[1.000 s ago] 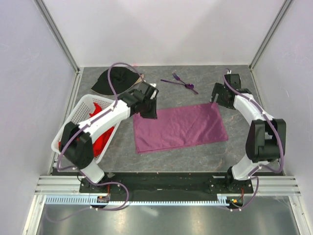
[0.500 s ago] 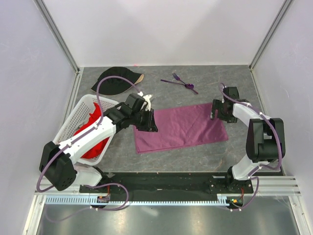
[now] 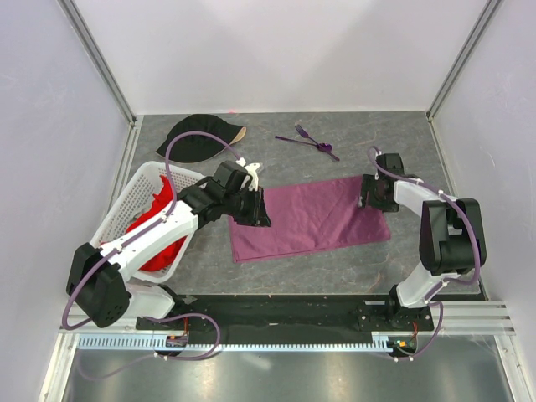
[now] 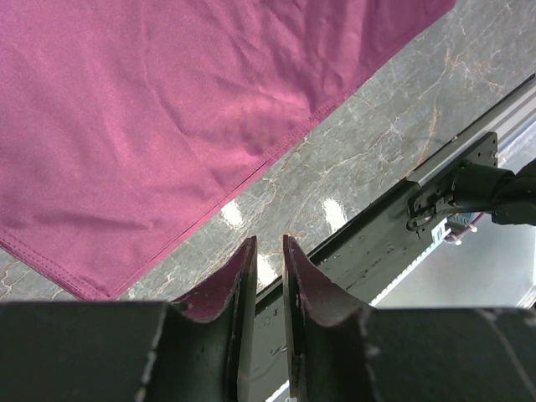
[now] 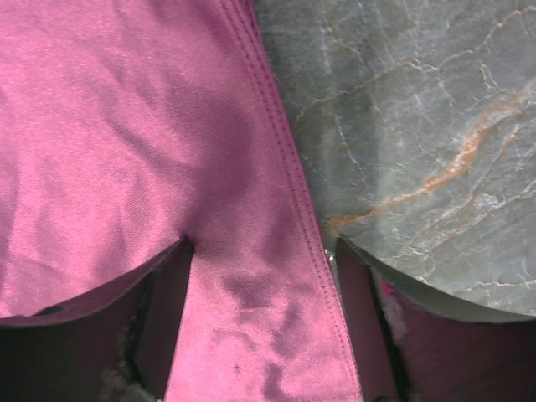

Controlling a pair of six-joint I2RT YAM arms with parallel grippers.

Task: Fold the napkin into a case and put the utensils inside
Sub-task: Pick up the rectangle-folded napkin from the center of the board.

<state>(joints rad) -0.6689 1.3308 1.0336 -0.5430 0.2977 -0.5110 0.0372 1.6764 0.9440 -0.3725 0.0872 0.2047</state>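
Both arms at the napkin (image 3: pixel 310 218) — it lies flat in the middle of the worktop (image 3: pixel 419 251).
The left end effector (image 4: pixel 268 244) is narrow, a slim gap with nothing in it, at the napkin's left edge; the right end effector (image 5: pixel 260 251) stands wide, straddling the right hem. The utensils (image 3: pixel 308 139) lie past the far edge — apart from it.

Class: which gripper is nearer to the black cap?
Left. The left gripper is at the napkin's left end, closer to the bases and right of the cap; the right gripper is at the napkin's opposite end.
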